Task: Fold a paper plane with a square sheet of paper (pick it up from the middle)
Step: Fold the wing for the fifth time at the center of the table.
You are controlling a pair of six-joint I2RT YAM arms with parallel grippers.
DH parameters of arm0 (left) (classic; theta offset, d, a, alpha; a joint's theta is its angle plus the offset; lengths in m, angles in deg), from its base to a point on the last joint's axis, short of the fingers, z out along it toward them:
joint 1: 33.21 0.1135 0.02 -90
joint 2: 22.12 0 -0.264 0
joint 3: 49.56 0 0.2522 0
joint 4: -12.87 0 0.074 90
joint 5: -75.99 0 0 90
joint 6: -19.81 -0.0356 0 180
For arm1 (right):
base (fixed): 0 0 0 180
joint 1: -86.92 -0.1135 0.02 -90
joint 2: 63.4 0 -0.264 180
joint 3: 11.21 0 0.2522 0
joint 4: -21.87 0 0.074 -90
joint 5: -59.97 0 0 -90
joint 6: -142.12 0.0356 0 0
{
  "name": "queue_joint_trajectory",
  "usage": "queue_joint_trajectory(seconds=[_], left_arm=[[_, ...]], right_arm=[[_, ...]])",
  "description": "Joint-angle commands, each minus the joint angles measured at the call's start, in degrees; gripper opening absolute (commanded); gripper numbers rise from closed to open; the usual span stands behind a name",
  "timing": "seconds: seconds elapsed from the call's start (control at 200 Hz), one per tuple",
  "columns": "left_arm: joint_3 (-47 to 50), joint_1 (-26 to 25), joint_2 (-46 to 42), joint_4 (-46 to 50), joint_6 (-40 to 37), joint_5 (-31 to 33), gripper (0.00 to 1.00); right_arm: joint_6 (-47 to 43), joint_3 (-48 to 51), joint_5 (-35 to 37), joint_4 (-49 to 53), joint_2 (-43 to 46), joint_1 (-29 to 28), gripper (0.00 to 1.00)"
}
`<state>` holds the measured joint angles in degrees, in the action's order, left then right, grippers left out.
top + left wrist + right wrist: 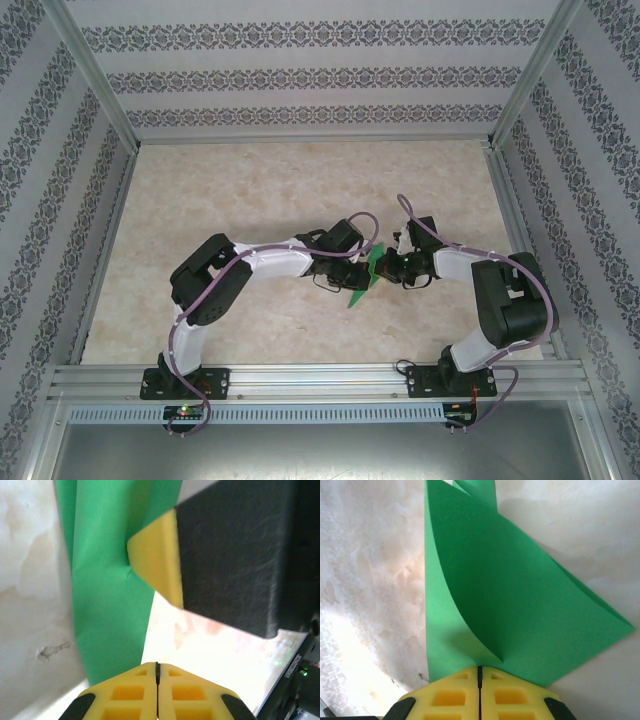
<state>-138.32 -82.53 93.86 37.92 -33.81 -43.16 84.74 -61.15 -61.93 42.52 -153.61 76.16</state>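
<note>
The folded sheet of paper [510, 590] rises straight ahead of the right gripper [480, 672], long axis running away from the fingertips, with one sharp corner pointing off to their right. Those fingers are pressed together and seem to nip its near edge. The left gripper [157, 667] has its fingers pressed together too; the paper runs as a long band ahead and just left of them, its end slipping behind the left finger. Below is a pale marbled table [250, 190], with patterned wallpaper [300, 80] around it. The paper is bright green, creased, with layers splaying apart.
</note>
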Motion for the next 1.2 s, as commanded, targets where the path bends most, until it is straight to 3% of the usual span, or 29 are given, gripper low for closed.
queue_joint_trajectory(seconds=[0.0,0.435,0.57,1.199], left_arm=[[0.6,-0.9,-1.3,2.5,-2.1,1.8,0.09],[2.1,-0.7,-4.7,2.5,-2.5,8.7,0.09],[3.2,-1.0,-4.4,2.1,-2.1,8.0,0.13],[-0.6,-2.3,0.1,3.5,-3.3,6.5,0.09]], right_arm=[[-0.8,0.9,5.9,4.9,-1.5,-0.5,0.06],[0.2,1.4,6.4,5.0,-1.0,-0.6,0.07],[0.3,1.5,6.5,4.7,-1.0,-0.6,0.07],[1.2,2.5,5.7,3.3,-0.4,-0.6,0.07]])
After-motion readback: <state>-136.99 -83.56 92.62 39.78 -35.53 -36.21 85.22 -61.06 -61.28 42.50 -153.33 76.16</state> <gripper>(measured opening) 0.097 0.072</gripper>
